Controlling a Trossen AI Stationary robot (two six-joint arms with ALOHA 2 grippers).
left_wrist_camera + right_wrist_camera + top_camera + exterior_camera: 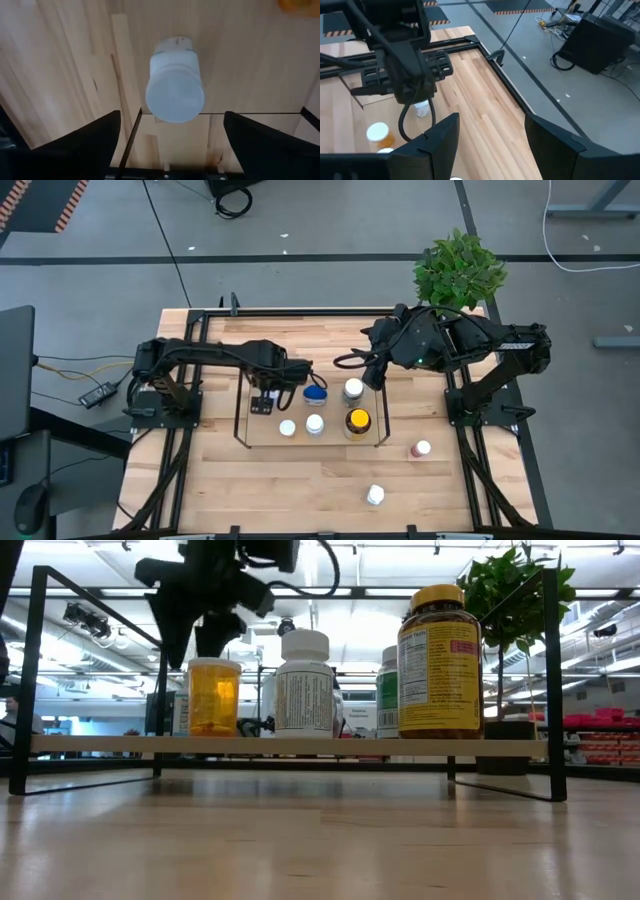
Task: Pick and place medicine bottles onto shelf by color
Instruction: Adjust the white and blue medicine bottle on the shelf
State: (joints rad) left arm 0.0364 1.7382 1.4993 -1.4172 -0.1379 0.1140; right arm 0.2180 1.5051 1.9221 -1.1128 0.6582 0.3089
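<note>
From above, the shelf [310,415] stands near the middle of the worktop [300,490], and the left tool [264,402] hangs over its left end with a white-capped bottle directly beneath it. Along the shelf stand a small white-capped bottle [287,427], another white-capped bottle [314,423], a blue-capped bottle [315,394], a white-capped one [352,389] and the amber bottle with the yellow cap [358,421]. The right tool [372,365] hovers by the shelf's far right end. Two bottles stand off the shelf toward the worktop's near right corner: one pinkish [421,448], one white [375,495]. At table height, the orange-tinted vial [214,697], a white bottle [304,682] and the big amber bottle [439,662] stand upright on the shelf board [290,744], with the left tool [205,630] behind and to the left of the vial. The left wrist camera shows the fingers [85,140] spread wide on either side of a white cap [175,97], not touching it. The right wrist camera shows the right tool's fingers [437,137] spread apart over the worktop's edge, holding nothing.
</note>
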